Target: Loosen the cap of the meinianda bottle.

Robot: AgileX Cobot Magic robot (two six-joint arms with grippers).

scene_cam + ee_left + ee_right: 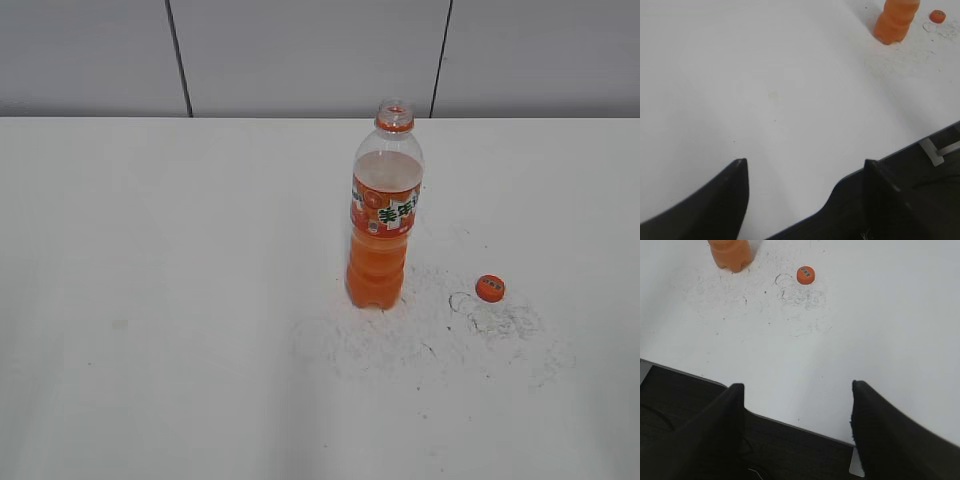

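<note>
The meinianda bottle (383, 215) stands upright on the white table, mouth open, with no cap on it. Its orange base also shows in the left wrist view (895, 21) and in the right wrist view (730, 254). The small orange cap (490, 288) lies flat on the table to the bottle's right, apart from it; it also shows in the left wrist view (937, 16) and in the right wrist view (805, 274). My left gripper (805, 167) and my right gripper (797, 390) are both open and empty, back near the table's front edge, out of the exterior view.
The white table (160, 300) has scuffed, scratched patches around the bottle and cap (440, 330). The table's dark front edge (790, 427) lies under my right gripper. A grey panelled wall (300, 55) runs behind the table.
</note>
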